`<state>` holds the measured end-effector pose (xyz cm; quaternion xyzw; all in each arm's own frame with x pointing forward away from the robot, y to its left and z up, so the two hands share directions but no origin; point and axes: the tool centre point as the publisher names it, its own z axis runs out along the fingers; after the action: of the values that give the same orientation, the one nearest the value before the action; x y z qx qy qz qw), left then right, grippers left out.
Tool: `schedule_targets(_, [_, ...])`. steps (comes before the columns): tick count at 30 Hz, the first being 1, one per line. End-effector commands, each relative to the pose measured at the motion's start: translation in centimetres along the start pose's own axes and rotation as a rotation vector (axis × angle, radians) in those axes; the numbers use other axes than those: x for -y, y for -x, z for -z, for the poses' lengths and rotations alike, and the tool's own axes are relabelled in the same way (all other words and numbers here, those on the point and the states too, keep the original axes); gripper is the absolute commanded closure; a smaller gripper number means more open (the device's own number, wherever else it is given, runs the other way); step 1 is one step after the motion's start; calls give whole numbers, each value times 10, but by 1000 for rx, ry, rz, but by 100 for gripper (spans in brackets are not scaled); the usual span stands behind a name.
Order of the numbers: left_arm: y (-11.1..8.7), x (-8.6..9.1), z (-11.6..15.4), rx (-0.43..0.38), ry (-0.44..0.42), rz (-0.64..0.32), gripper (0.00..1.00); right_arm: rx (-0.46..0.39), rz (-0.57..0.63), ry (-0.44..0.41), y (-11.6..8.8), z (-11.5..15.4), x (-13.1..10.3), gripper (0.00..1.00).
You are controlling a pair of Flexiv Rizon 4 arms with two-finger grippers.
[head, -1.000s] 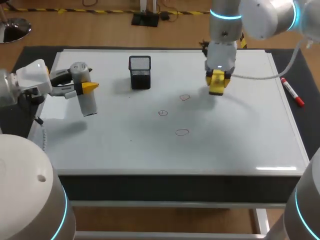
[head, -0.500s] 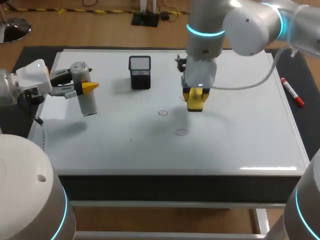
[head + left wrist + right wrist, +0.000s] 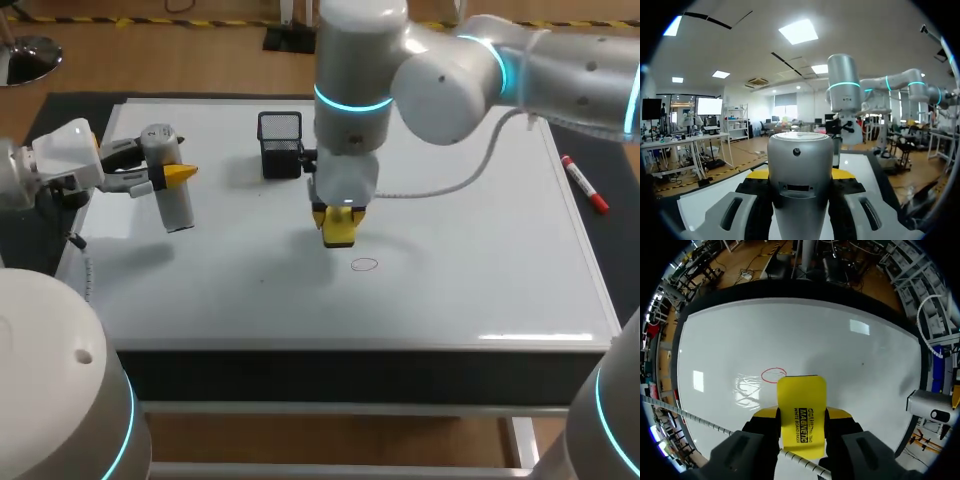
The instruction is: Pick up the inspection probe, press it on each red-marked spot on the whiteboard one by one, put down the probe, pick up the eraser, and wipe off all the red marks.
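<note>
Yellow eraser (image 3: 339, 228) over whiteboard (image 3: 480, 250) beside red circle (image 3: 365, 264); grey probe (image 3: 176, 208) gripped

head: high behind, looking down on white rectangular whiteboard (image 3: 480, 290) | left wrist: close behind grey cylindrical probe (image 3: 800, 180), facing level toward silver right arm (image 3: 845, 95) | right wrist: near, looking down past yellow flat eraser (image 3: 801, 412); shares red oval mark (image 3: 773, 374) with head

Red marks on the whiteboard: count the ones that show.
1: a red mark on the whiteboard, close beside the eraser. Others may be hidden under the eraser or the right arm.
</note>
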<state>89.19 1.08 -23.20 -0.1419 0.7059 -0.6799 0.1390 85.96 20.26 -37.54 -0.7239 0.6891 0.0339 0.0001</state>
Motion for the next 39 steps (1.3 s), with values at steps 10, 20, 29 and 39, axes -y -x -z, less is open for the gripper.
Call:
schedule_targets(10, [0,1,0,1,0,-1,100,-58,40,27,28,-28,17,100])
schedule_targets(20, [0,1,0,1,0,-1,100,-56,45,37,33,-38,24,100])
schedule_targets(29, [0,1,0,1,0,-1,100,-67,42,49,29,-49,27,100])
schedule_targets(39, [0,1,0,1,0,-1,100,-82,10,50,22,-58,30,100])
